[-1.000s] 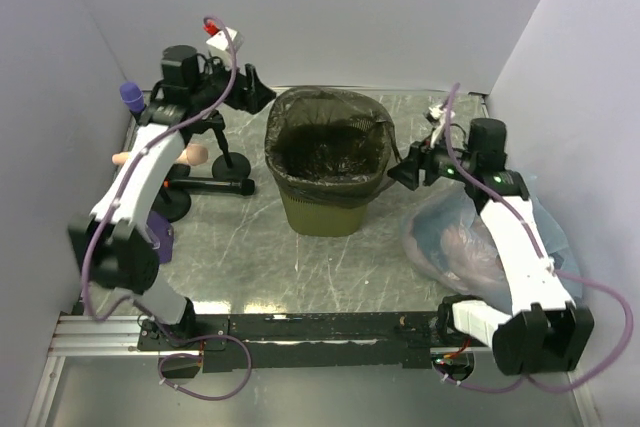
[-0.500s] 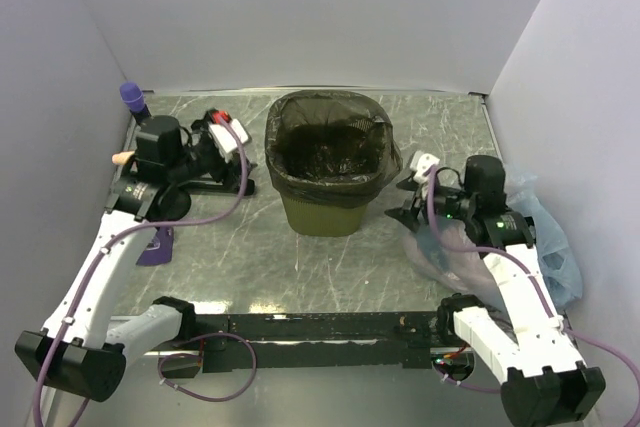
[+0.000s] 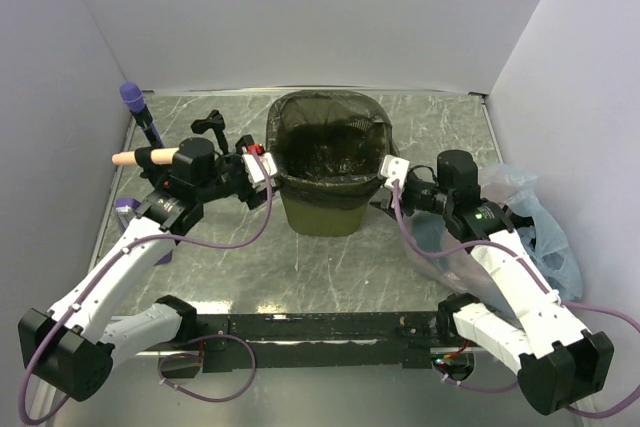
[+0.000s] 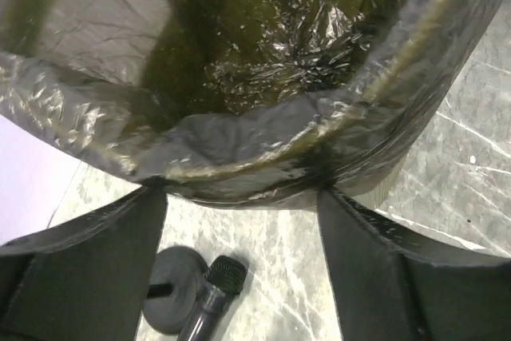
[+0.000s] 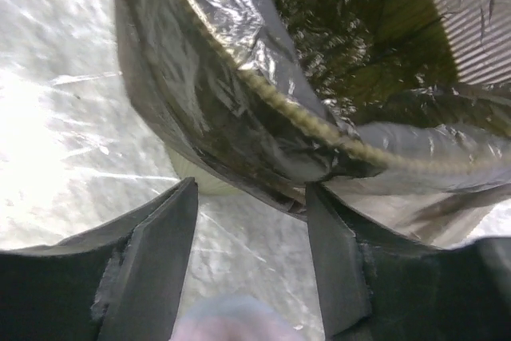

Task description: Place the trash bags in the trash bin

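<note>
Now crinkly grey-black trash bag [image 3: 325, 152] lines olive trash bin [image 3: 320, 217]; L hand [image 4: 242, 195] & R hand [image 5: 251, 189] apart at rim.

grey-green marbled table [image 3: 300, 257], glossy, white walls on three sides. trash bin [image 3: 322, 215] stands upright on it at centre rear, lined with the trash bag [image 3: 325, 147], whose edge is folded over the rim. clear bluish bag [image 3: 545, 237] lies slumped on the table's right side, near the wall, apart from the bin. left of the bin: round black stand base [image 4: 172, 285] with a black mic [image 4: 211, 289] just beside it; purple-headed mic [image 3: 132, 97] at far left. black rail [image 3: 320, 327] runs along the near edge.
</note>
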Controlling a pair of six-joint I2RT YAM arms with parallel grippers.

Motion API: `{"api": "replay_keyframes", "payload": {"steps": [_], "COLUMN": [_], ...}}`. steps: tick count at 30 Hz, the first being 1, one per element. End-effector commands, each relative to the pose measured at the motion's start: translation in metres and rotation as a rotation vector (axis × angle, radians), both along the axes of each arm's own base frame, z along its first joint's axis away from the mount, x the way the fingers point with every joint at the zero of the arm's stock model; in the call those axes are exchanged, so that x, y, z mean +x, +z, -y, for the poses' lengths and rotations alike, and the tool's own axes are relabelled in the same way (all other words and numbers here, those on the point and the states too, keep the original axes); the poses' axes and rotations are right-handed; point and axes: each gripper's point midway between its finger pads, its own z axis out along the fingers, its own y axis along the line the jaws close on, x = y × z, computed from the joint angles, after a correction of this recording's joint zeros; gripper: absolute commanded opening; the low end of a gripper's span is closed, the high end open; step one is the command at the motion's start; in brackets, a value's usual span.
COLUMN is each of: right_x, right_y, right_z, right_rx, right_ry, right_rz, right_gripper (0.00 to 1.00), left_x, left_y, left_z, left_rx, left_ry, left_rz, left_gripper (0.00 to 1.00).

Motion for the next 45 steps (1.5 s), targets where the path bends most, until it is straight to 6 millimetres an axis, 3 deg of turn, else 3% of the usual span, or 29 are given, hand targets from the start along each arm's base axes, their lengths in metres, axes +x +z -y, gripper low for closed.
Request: {"api": "replay_keyframes", "payload": {"steps": [1,6,10,14,21,28,33,35,37,40,43,45], "right_x": [0.010,0.014,0.016,0.018,0.011,0.008,-0.009,-0.013,-0.007,-0.018,-0.010,0.001], "right_y": [-0.003,-0.021,-0.026,-0.035,-0.055,-0.066,-0.053,-0.035,-0.005,0.040,0.069,0.086], "right_z": [-0.006,-0.002,0.004,0.010,0.012,0.013,0.017,0.021,0.029,0.021,0.022,0.024], "right_rx": [-0.030,-0.074,-0.084,-0.089,-0.104,-0.107,-0.109,-0.065,0.038,0.178,0.251,0.288], "right_ry": [0.022,-0.007,-0.046,-0.079,-0.087,-0.106,-0.088,-0.146,-0.285,-0.222,-0.225,-0.229], "right_rz": [0.097,0.119,0.146,0.160,0.071,0.002,-0.007,-0.021,-0.112,-0.311,-0.311,-0.262], "right_gripper": [0.52,0.21,0.12,0.09,0.15,0.24,0.36,0.40,0.44,0.48,0.51,0.53], "left_x": [-0.001,-0.009,-0.010,-0.002,0.000,-0.014,-0.031,-0.035,-0.035,-0.034,-0.033,-0.031], "left_y": [0.010,-0.015,-0.030,-0.043,-0.062,-0.079,-0.079,-0.076,-0.065,-0.042,-0.030,-0.024], "left_z": [0.018,0.034,0.027,0.010,-0.004,-0.003,-0.003,-0.009,-0.014,-0.015,-0.010,-0.006], "left_rx": [-0.050,-0.038,-0.010,0.038,0.084,0.085,0.083,0.091,0.067,0.004,-0.045,-0.069], "left_ry": [-0.044,-0.088,-0.048,0.042,0.117,0.078,0.036,0.044,0.080,0.119,0.136,0.140], "left_rz": [0.068,0.025,0.020,0.050,0.019,-0.047,-0.094,-0.074,-0.053,-0.050,-0.096,-0.119], "left_gripper": [0.74,0.43,0.22,0.21,0.34,0.29,0.23,0.09,0.02,0.02,0.04,0.18]}}
